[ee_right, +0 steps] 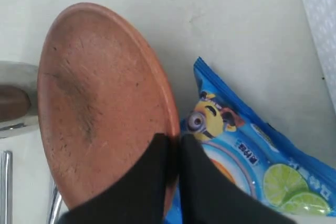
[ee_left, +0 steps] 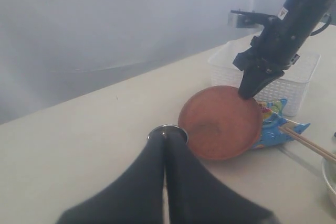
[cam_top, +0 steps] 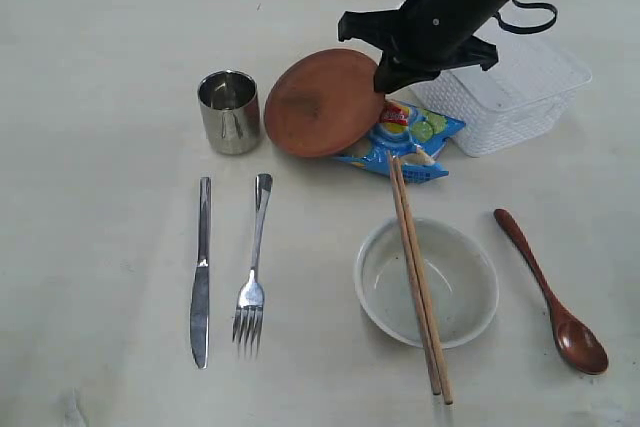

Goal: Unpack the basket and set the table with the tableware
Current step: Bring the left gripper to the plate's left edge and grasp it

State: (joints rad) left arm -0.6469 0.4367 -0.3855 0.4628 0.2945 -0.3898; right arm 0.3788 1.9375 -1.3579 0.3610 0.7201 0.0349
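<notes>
Right end effector clenched on the raised rim of the reddish-brown round plate, one finger on the upper face and one beneath the edge, as the right wrist view shows most plainly. The plate hangs tilted, with the gripped side high over the blue printed snack bag and the opposite edge low beside the short steel cup; whether that low edge touches the pale cream counter cannot be told. The plate appears stiff and matt, probably fairly heavy for a narrow edge pinch, so it is likely to swing about the fingers and would chip if dropped; the rim is the only practical hold, best taken deep. Left end effector closed on nothing, poised high and well away from the cup. Behind the bag stands the white perforated plastic basket. Laid out nearer the viewer are the steel knife, the steel fork, the white round bowl with the wooden chopsticks across it, and the dark red wooden spoon.
</notes>
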